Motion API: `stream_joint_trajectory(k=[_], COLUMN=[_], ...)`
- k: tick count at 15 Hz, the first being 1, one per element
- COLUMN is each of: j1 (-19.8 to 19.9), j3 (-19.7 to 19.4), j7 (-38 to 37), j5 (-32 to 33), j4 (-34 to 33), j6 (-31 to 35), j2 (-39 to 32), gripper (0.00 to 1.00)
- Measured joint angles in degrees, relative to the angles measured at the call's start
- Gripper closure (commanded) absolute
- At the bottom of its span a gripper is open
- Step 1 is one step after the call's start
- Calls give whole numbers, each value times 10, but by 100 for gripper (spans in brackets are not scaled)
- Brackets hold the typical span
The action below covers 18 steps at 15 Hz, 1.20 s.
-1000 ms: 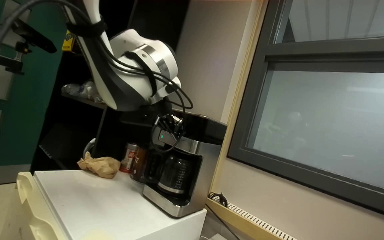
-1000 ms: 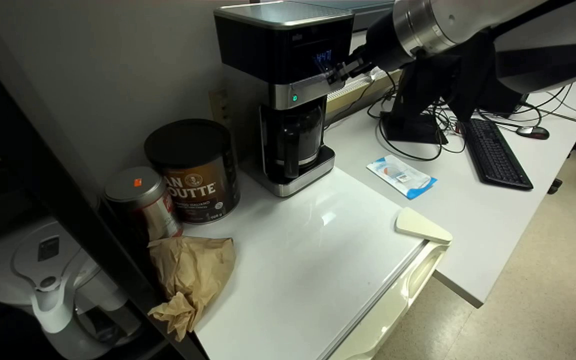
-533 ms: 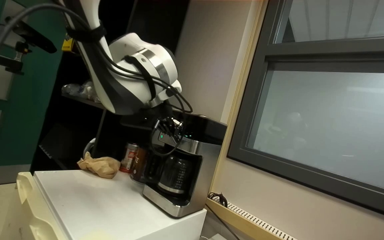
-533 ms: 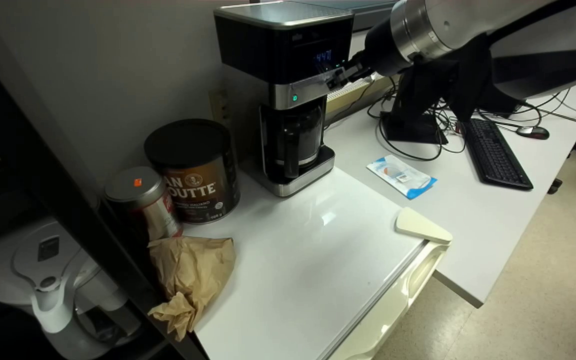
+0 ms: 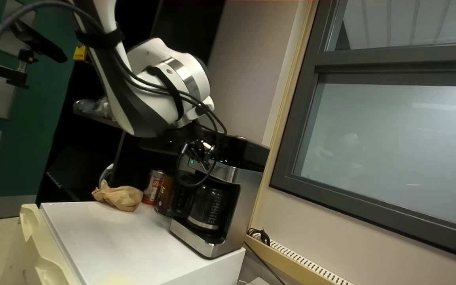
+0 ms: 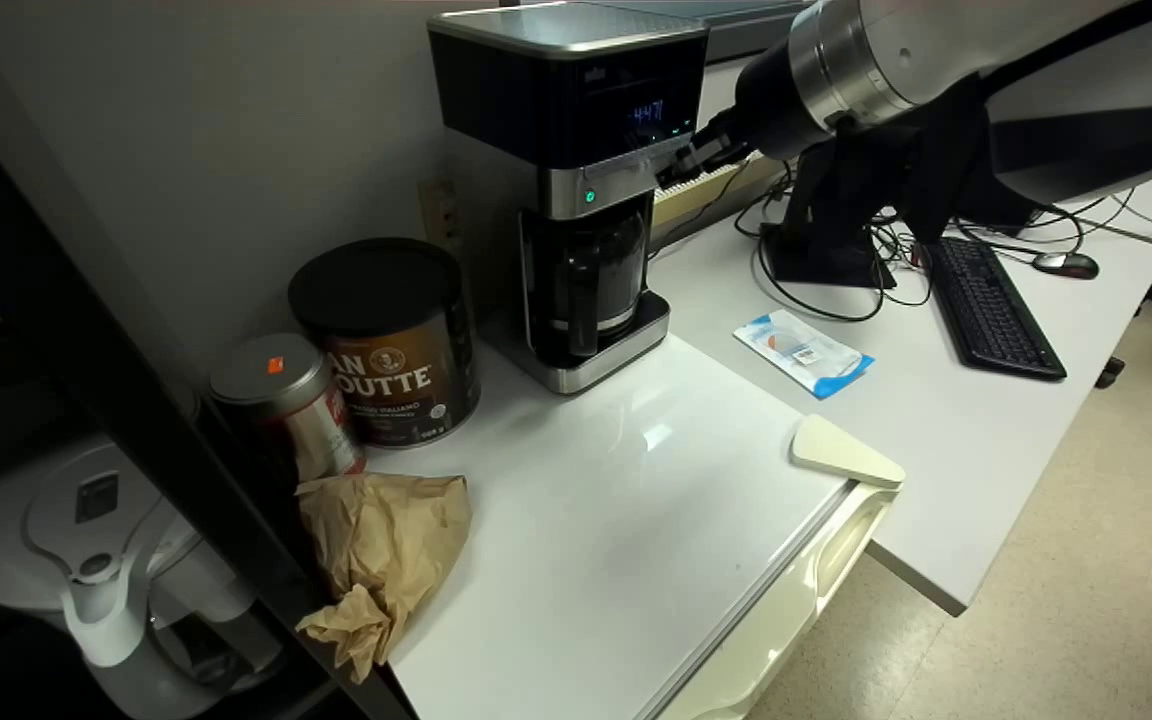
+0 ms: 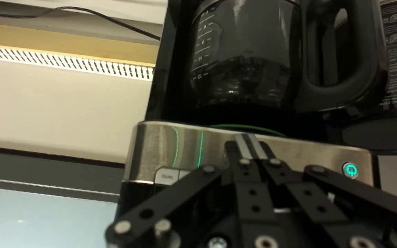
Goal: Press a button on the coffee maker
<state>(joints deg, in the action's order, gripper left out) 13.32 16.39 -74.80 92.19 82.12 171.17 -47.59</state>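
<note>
In an exterior view the coffee maker (image 6: 576, 150) stands on the white top (image 6: 576, 560), at twelve o'clock from the middle; the brown can (image 6: 396, 360) is at eight o'clock from it. In the wrist view the claw (image 7: 248, 143) is narrow, pads (image 7: 244, 146) side by side, over the silver band (image 7: 305, 151); I cannot tell whether they touch. From the claw, the carafe (image 7: 245, 51) lies at twelve, the lit power button (image 7: 350, 170) just past three, the temp button (image 7: 166, 176) between eight and nine.

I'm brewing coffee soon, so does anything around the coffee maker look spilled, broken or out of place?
No spill or damage shows. Slightly untidy: the crumpled paper bag by the small can, its twisted end seemingly past the edge of the white top. The coffee maker stands upright, pot in place.
</note>
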Motion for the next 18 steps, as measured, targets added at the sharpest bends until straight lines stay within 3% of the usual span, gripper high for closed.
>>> stream_joint_trajectory(k=[8, 18], j1=[17, 38], j3=[0, 10], j7=[-38, -154], j5=[70, 201], j4=[102, 206], j6=[53, 68], j2=[79, 188], gripper=[99, 99])
